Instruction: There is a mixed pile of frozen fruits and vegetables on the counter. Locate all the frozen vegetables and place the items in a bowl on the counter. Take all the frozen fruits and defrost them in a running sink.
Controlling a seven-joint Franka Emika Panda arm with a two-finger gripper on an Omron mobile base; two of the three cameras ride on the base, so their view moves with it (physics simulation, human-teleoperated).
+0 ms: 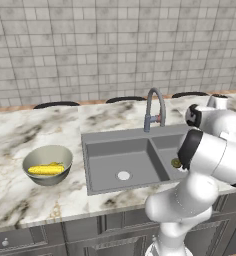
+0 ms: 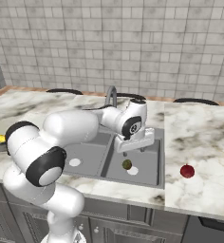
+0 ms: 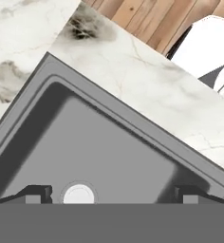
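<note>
Nearest the base, on the counter (image 2: pixel 199 142) right of the sink (image 2: pixel 147 178), the dark red fruit (image 2: pixel 187 171) sits alone; in the sink's right basin the olive-brown lump (image 2: pixel 127 164) lies by the drain; above that basin the gripper (image 3: pixel 112 193) hangs with jaws spread wide, nothing between them; far left, the bowl (image 1: pixel 47 164) holds the yellow corn cob (image 1: pixel 46 170); behind the sink stands the faucet (image 1: pixel 155 107).
</note>
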